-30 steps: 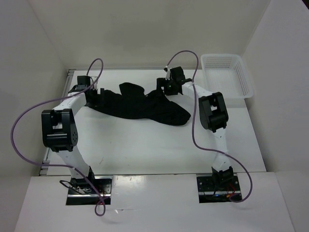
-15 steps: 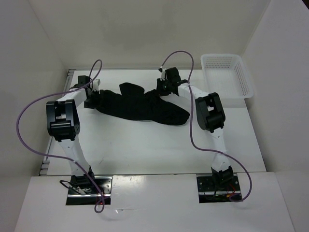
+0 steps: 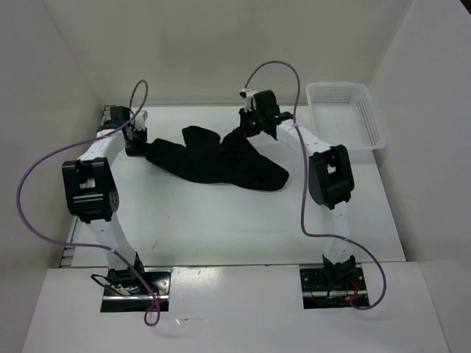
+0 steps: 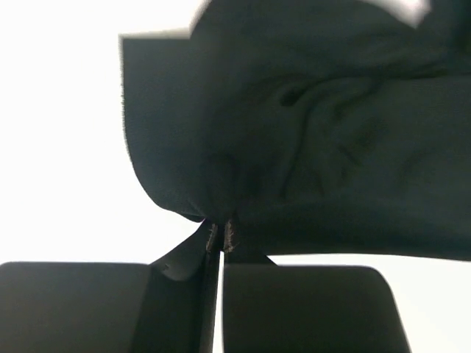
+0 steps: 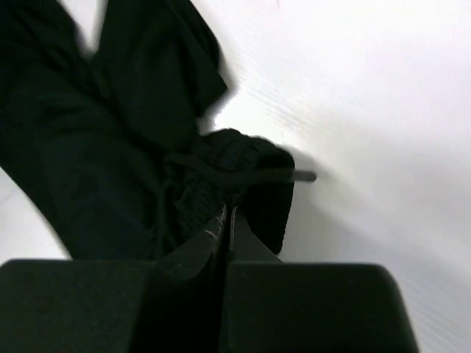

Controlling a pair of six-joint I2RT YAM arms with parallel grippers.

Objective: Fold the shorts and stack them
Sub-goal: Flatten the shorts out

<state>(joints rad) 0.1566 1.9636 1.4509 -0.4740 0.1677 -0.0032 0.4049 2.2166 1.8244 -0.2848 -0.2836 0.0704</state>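
The black shorts (image 3: pixel 221 160) lie crumpled across the far half of the white table. My left gripper (image 3: pixel 138 141) is shut on their left end, and in the left wrist view the cloth (image 4: pixel 294 132) bunches where the closed fingertips pinch it. My right gripper (image 3: pixel 250 125) is shut on the far right edge of the shorts. In the right wrist view the gathered waistband (image 5: pixel 228 165) sits in the closed tips, and a thin drawstring end (image 5: pixel 291 176) sticks out to the right.
A white plastic lattice basket (image 3: pixel 347 114) stands at the table's far right corner. White walls close in the table (image 3: pixel 221 220) at the back and both sides. Purple cables loop off both arms.
Both grippers went from open to shut on the shorts. The left gripper barely moved. The right gripper shifted slightly toward the back.
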